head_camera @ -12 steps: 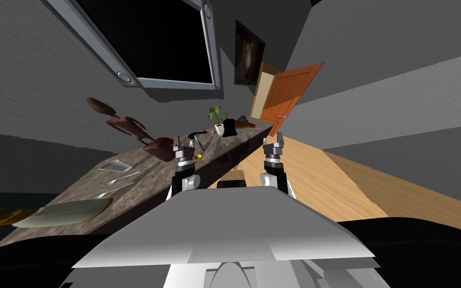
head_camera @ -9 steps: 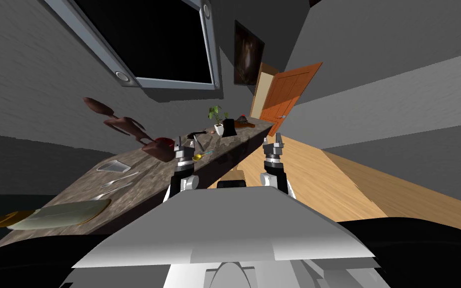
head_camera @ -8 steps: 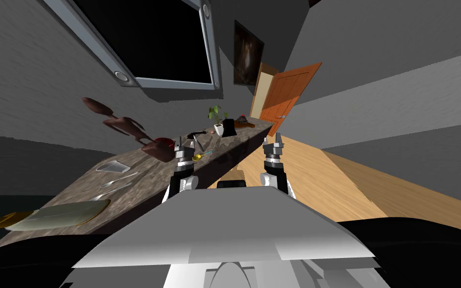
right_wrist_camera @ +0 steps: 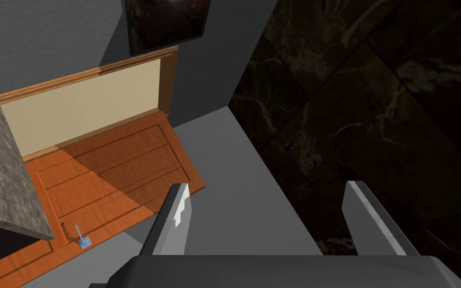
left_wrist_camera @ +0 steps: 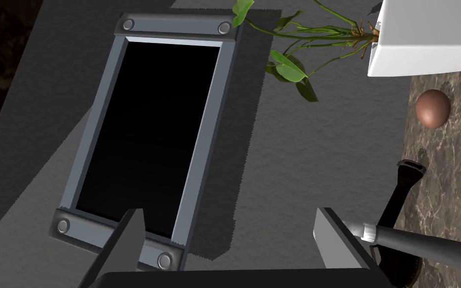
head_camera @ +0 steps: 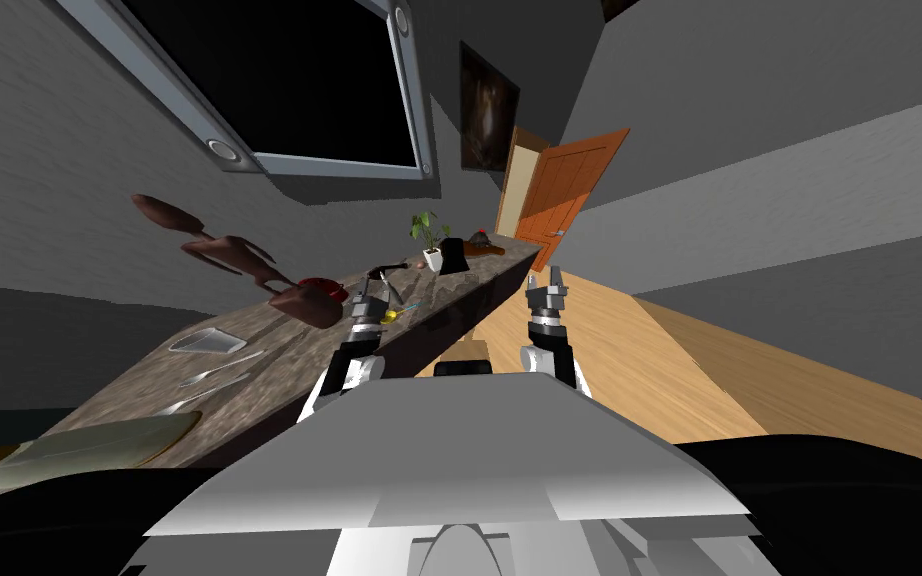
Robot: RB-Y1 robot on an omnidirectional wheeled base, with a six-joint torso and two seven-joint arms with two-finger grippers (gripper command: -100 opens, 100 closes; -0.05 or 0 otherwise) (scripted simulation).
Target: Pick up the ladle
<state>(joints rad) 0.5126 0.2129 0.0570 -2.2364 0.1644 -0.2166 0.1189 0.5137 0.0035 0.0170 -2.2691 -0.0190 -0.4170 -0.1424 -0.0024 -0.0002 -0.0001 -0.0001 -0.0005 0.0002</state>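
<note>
We have only made the approach; the grasp itself is not yet begun. Our left gripper (left_wrist_camera: 229, 220) sits at the near edge of the marbled countertop (head_camera: 269, 350), fingers spread wide with nothing between them. The ladle (left_wrist_camera: 399, 192), black with a slot at its handle end, lies flat on the counter just outside the finger on the counter's side, not in the gap. A grey-handled utensil (left_wrist_camera: 424, 245) crosses the ladle's handle close to that finger. Beyond the ladle, ahead of the gripper, are a brown ball (left_wrist_camera: 432, 108) and a white plant pot (left_wrist_camera: 424, 40).

What is left, as we judge it, is to bring the fingers over and around the handle, close them and lift. Our right gripper (right_wrist_camera: 267, 190) hangs over the floor beside the counter's long edge, open and empty.
</note>
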